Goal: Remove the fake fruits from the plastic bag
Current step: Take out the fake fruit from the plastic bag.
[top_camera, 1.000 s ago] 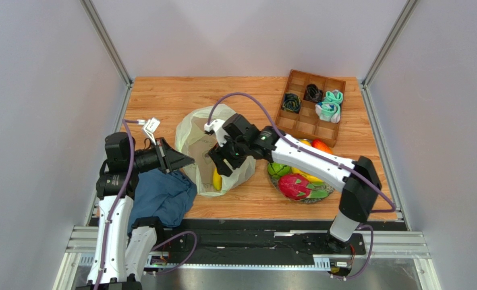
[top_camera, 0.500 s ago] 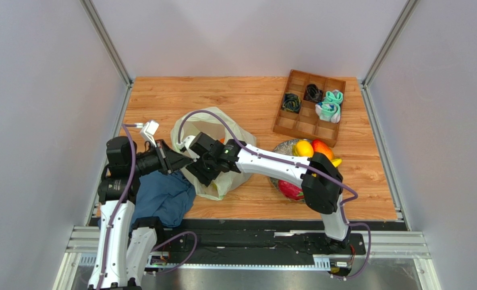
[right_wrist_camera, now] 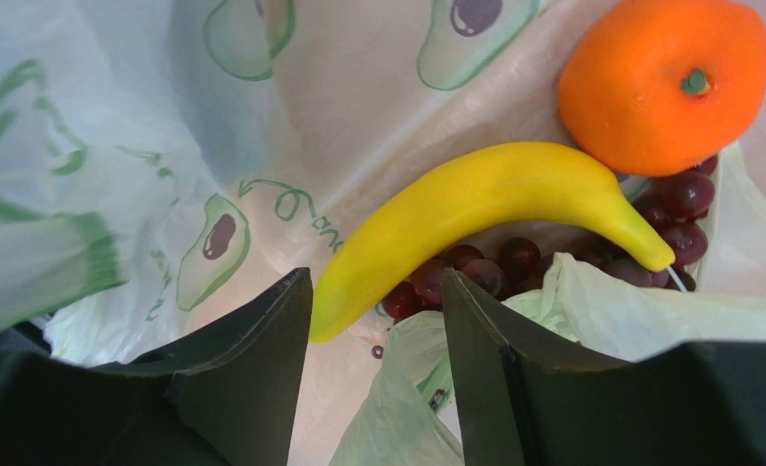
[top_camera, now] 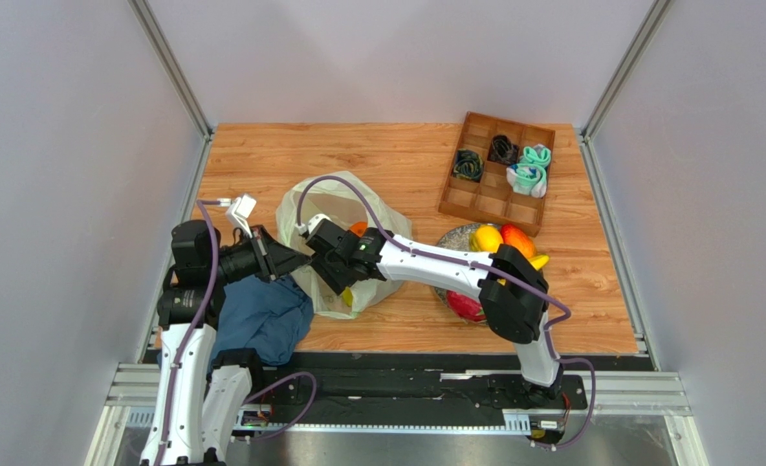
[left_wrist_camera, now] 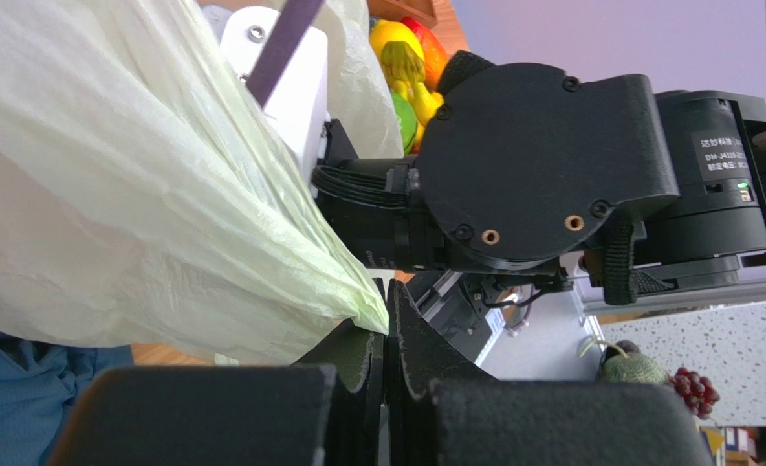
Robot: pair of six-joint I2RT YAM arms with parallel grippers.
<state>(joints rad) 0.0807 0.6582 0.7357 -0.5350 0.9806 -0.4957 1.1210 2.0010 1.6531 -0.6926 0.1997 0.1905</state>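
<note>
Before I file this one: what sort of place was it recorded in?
Probably a robot test cell in a lab, not a home: plain grey wall panels box in a wooden tabletop, an aluminium rail runs along its near edge, and the fake fruits are props.

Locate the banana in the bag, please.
Right wrist view: the banana lies inside the bag, across the grapes and just below the orange, its near end by the right tool's open tips.

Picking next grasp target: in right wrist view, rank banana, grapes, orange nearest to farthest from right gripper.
1. banana, left end between fingertips of right gripper.
2. grapes, just behind, under the banana.
3. orange, top right, farthest.
</note>
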